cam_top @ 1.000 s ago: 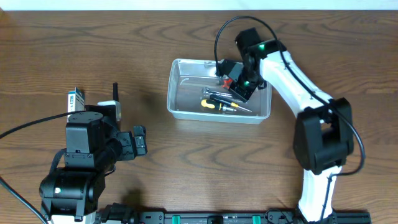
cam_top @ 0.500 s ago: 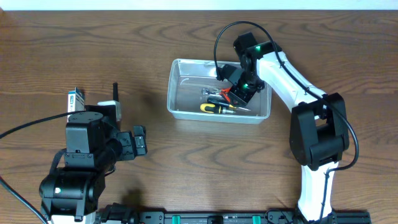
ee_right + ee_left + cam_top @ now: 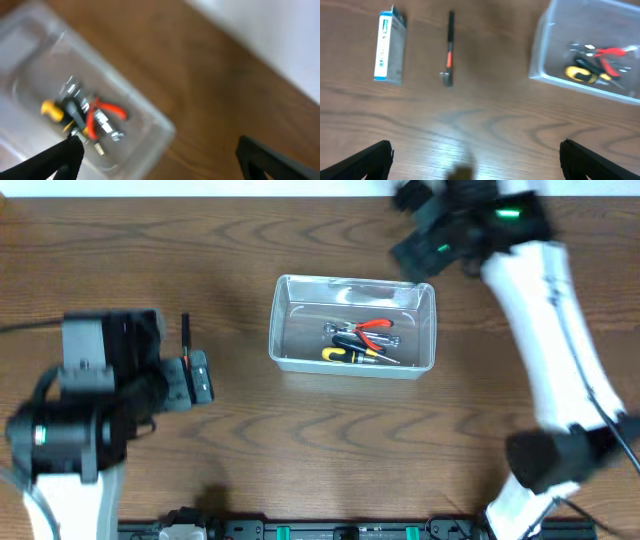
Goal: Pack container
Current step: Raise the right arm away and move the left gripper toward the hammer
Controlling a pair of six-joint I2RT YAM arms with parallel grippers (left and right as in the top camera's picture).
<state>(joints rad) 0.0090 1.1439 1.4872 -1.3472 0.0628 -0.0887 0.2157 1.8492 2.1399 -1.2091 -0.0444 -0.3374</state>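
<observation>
The container is a clear rectangular tub in the middle of the table. Inside it lie red-handled pliers and a yellow-and-black screwdriver. My right gripper is blurred above the table's far edge, past the tub's back right corner. It is open and empty; its wrist view shows the tub and the tools below left of the open right gripper. My left gripper stands open and empty left of the tub. From the open left gripper, that tub lies at the upper right.
A blue-and-white box and a slim black tool with an orange band lie on the wood left of the tub. In the overhead view only the black tool shows; the left arm covers the box.
My right gripper opened, left the red pliers in the tub, then rose and swung back to the far right. The left arm shifted left and back.
</observation>
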